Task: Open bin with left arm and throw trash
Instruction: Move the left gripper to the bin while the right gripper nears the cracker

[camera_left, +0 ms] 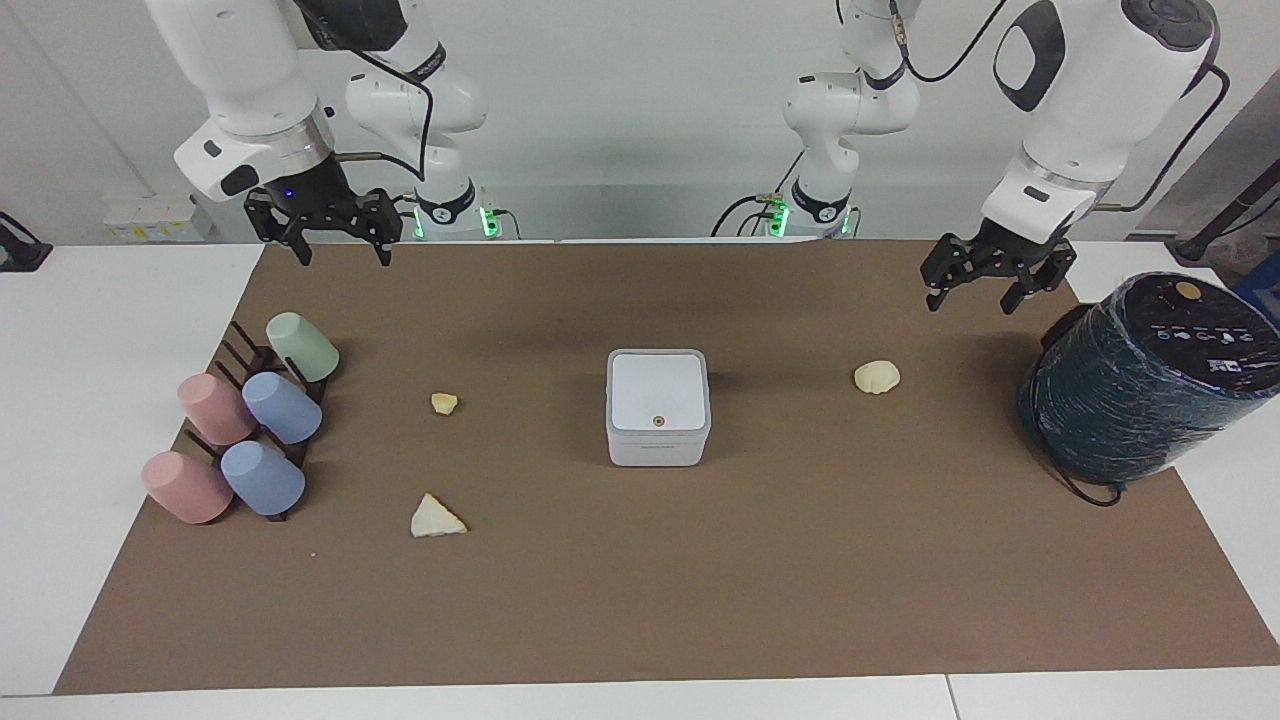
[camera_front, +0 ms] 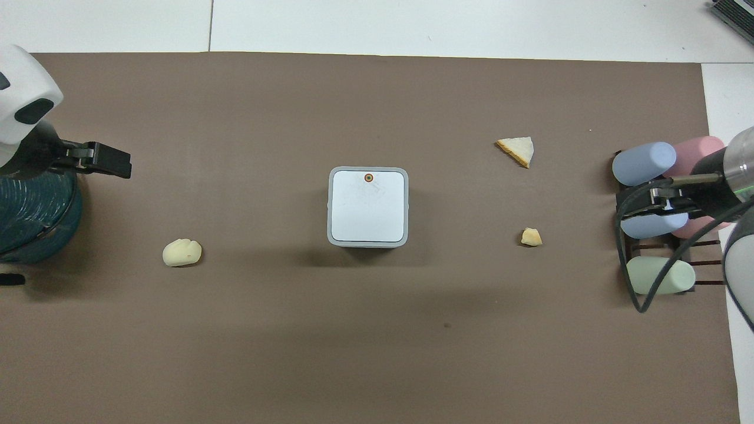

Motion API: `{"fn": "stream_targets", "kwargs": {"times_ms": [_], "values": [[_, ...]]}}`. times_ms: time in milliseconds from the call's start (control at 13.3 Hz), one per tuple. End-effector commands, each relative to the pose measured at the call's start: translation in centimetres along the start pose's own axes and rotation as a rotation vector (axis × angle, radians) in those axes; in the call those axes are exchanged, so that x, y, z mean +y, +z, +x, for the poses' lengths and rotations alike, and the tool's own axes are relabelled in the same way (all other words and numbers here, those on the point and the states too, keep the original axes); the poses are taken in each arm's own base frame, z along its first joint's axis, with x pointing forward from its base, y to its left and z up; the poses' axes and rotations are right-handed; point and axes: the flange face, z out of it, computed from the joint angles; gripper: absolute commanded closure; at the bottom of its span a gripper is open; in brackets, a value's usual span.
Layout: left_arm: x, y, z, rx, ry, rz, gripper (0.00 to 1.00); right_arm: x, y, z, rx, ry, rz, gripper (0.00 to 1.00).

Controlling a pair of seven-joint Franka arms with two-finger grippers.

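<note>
We list a small white square plastic bin (camera_left: pixel 658 405) with rounded corners, smooth and matte, standing at the middle of a flat brown mat (camera_left: pixel 640 600); its hinged lid lies closed, with a tiny brown button (camera_left: pixel 658 421) set near the edge farther from the robots. We count three cream-yellow scraps on the mat, all apart from the bin: a round, ribbed, shell-like piece (camera_left: pixel 877 377) toward the left arm's end; a tiny lumpy nugget (camera_left: pixel 444 403) toward the right arm's end; and a flat triangular wedge (camera_left: pixel 436 519) with a darker rim, farther from the robots than the nugget. We note a big dark cylinder (camera_left: pixel 1150 375) wrapped in glossy, wrinkled plastic film, upright at the left arm's end of the table. At the right arm's end a dark slatted rack (camera_left: pixel 262 362) carries five smooth pastel cups standing upside down: one green (camera_left: pixel 302 346), two pink (camera_left: pixel 215 408), two blue (camera_left: pixel 282 407). The left arm's black clawed gripper (camera_left: pixel 985 290) hangs over the mat's edge beside the wrapped cylinder, claw spread wide and holding nothing. The right arm's black clawed gripper (camera_left: pixel 344 245) waits over the mat near the cup rack, claw likewise wide and empty.
</note>
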Motion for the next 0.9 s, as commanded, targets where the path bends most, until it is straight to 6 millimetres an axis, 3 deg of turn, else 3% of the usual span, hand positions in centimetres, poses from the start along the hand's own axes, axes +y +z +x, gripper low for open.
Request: {"fn": "stream_targets", "kwargs": {"times_ms": [0,300,600,750,825], "values": [[0.2,-0.3,-0.7,0.013,-0.003,0.028,0.0,-0.1,-0.1,-0.4,-0.004,0.015,-0.014,0.0],[0.8,0.1,-0.9,0.016,0.01,0.026,0.0,0.2,-0.1,-0.4,-0.003,0.013,-0.01,0.0],[4.0,2.1,-2.1,0.042,0.035,0.016,0.0,1.8,0.5,-0.3,-0.008,0.042,0.009,0.0],[6.8,2.3,-2.4,0.046,-0.047,0.004,0.51,1.8,1.5,-0.7,0.014,0.056,0.007,0.0],[8.6,2.3,-2.5,0.056,-0.071,-0.001,0.69,1.8,2.5,-1.0,0.032,0.057,0.006,0.0]]}}
